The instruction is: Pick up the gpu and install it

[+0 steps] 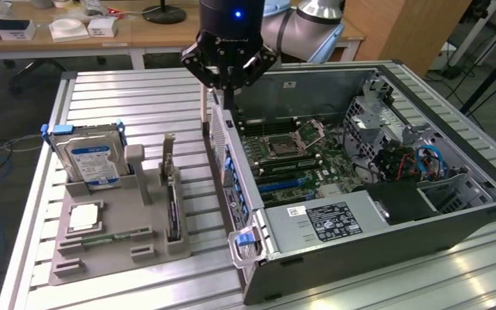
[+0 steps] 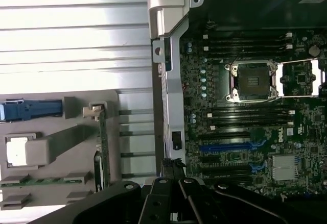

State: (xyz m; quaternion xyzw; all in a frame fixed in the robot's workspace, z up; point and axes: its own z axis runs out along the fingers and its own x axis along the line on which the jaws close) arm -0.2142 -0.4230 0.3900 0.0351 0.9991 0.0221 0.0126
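Ribbed aluminium slats make up the desk [image 1: 127, 103], with an office bench seen behind it. On the exterior view's left, a grey fixture tray [image 1: 110, 258] is laid out. The gpu [image 1: 173, 206] is stood on edge in a narrow slot of that tray, with its silver bracket [image 1: 168, 152] raised at the far end. It is flanked by a blue-labelled hard drive [image 1: 93, 161], a processor chip [image 1: 84, 218] and a memory stick [image 1: 106, 240]. An open computer case [image 1: 377, 252] is laid on its side to the right, with the motherboard [image 1: 299, 161] exposed.

The tool [image 1: 228, 90] is held above the case's rear wall, well apart from the gpu. Its fingers are drawn together and nothing is clamped between them. In the wrist view, the blue expansion slots [image 2: 230, 147] are seen just beside the tool [image 2: 172, 183].

Several risks can be judged from here:
- The case's metal edge could be struck if the tool is lowered where it hangs.
- The card could be toppled or pushed along its slot if it is met with the fingers together.
- The thin board could be tilted or dropped if it is gripped off-centre.
- The hard drive could be nudged, since it is stood near the card.
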